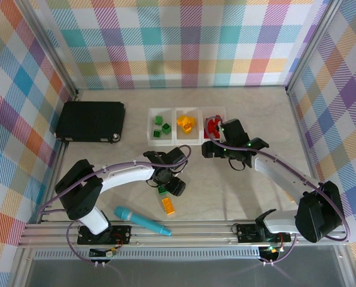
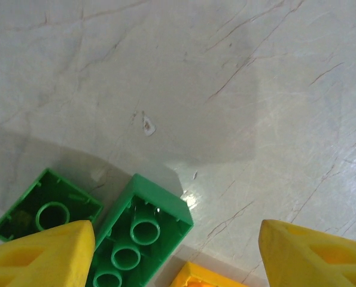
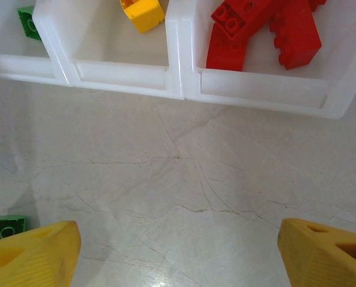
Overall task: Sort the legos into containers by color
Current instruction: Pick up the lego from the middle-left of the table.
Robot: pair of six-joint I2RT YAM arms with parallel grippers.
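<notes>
Three joined clear containers point(image 1: 197, 137) sit mid-table, with green legos point(image 1: 160, 125) in the left one, yellow legos point(image 1: 185, 124) in the middle and red legos point(image 1: 212, 125) in the right. My left gripper point(image 2: 178, 263) hovers open over loose bricks. A long green lego point(image 2: 142, 233) lies upside down between its fingers, close to the left finger point(image 2: 40, 257). A smaller green lego point(image 2: 46, 212) lies beside it and a yellow one point(image 2: 201, 278) at the frame's bottom. My right gripper point(image 3: 178, 257) is open and empty over bare table just in front of the red tray point(image 3: 261, 95).
A large black case point(image 1: 91, 121) lies at the back left. A teal marker pen point(image 1: 139, 220) rests near the front edge, left of an orange lego point(image 1: 168, 205). Checkered walls close in the table on three sides.
</notes>
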